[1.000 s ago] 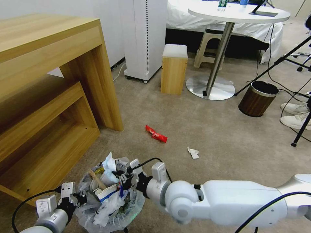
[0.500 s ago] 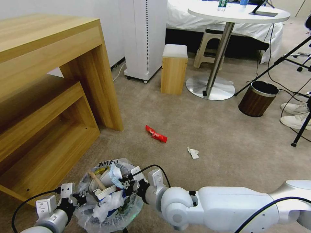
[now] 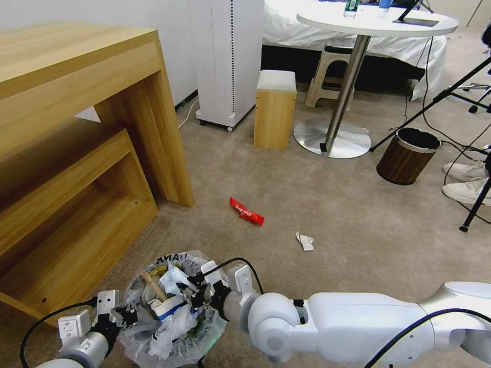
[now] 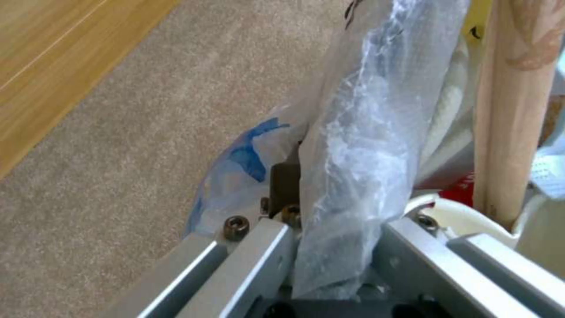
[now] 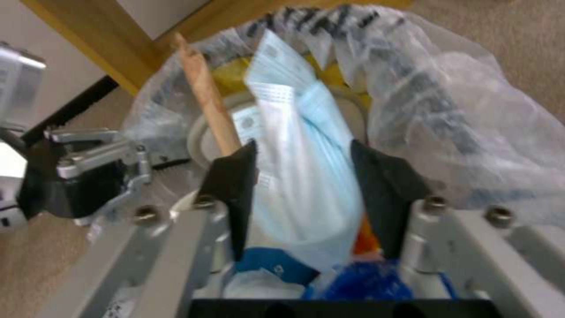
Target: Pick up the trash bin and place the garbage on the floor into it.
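The trash bin (image 3: pixel 171 327), lined with a crinkled clear bag, hangs low at my front left, with my left gripper (image 3: pixel 127 313) shut on its rim. The left wrist view shows the bag (image 4: pixel 359 132) pinched between that gripper's (image 4: pixel 335 240) fingers. My right gripper (image 3: pixel 190 287) reaches into the bin's mouth and is open. A pale blue sheet (image 5: pixel 300 168) lies loose between its black fingertips (image 5: pixel 232 185). Inside are a wooden stick (image 5: pixel 206 92) and a blue-white paper cup (image 3: pixel 166 305). Garbage on the floor (image 3: pixel 317 204): a red wrapper (image 3: pixel 246 211) and a white paper scrap (image 3: pixel 305 241).
A wooden desk (image 3: pixel 76 128) with a low shelf stands close on the left. Farther off are a wooden stool (image 3: pixel 274 110), a round table's metal base (image 3: pixel 332 139), a brown cylindrical bin (image 3: pixel 407 155), tripod legs (image 3: pixel 475 204) and a person's white shoes (image 3: pixel 466 180).
My right gripper has dropped lower into the bin. The pale sheet, held upright above the rim before, now lies down among the litter.
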Available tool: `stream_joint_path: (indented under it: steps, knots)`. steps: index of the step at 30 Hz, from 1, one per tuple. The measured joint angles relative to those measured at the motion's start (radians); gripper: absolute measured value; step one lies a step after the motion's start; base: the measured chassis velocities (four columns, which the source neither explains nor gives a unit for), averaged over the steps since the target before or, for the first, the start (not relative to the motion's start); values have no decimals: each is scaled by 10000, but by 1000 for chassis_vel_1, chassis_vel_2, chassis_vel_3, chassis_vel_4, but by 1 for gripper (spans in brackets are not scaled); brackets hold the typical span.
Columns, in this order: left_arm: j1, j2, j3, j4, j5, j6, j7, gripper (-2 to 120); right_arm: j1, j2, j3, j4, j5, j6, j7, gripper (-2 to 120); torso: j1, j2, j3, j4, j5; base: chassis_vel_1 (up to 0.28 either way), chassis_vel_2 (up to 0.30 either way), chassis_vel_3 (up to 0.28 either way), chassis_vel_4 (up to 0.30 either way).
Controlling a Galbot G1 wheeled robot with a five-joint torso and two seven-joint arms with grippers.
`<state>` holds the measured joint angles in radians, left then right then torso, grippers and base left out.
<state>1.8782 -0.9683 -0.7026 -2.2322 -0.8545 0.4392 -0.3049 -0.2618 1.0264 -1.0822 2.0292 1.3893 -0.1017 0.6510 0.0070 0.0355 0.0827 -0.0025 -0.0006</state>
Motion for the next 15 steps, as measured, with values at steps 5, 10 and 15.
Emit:
stream_joint_path:
  steps: [5,10,15]
  knots:
    - [1,-22,35,-16,31,-3,10,0,81,162,69,97,-114,99,-101,68,0,0,0,1,0,0,0,0,0]
    - [25,-70,42,-17,92,-3,42,0,108,181,189,70,-753,552,-843,86,0,0,0,0,0,0,0,0,0]
    - [21,-99,29,-17,108,-4,84,0,-2,145,609,-195,-1672,1686,-2118,98,0,0,0,3,0,0,0,0,0]
